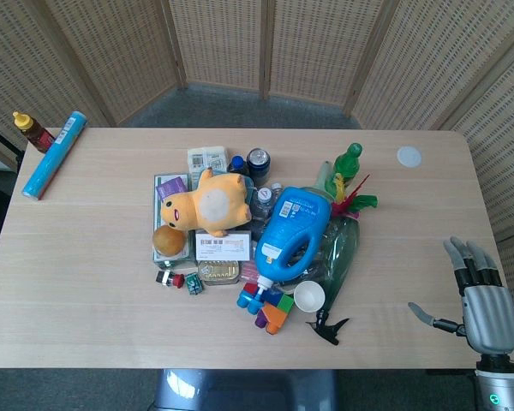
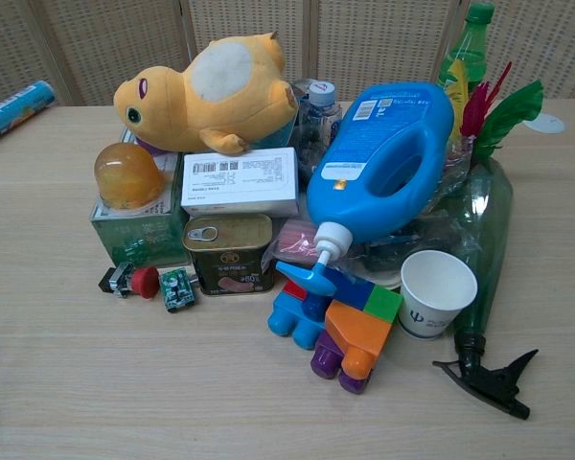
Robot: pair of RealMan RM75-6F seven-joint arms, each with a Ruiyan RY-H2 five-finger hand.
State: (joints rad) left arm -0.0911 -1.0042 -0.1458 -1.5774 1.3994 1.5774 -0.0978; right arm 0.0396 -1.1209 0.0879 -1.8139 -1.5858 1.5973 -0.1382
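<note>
Right hand [image 1: 482, 301]: I see it empty, fingers spread, over the near right table edge
Left hand: I see just a fingertip of it, at the left edge of the head view
Nearest thing: spray bottle [image 1: 336, 291], at the right flank of the pile, left of my right hand, well apart
Long axis: runs far to near, black trigger head [image 2: 489, 377] at the near end
Beside it: paper cup [image 2: 436, 292], just left
Nearer arm: right

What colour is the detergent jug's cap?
White; the detergent jug cap shows best in the chest view.
</note>
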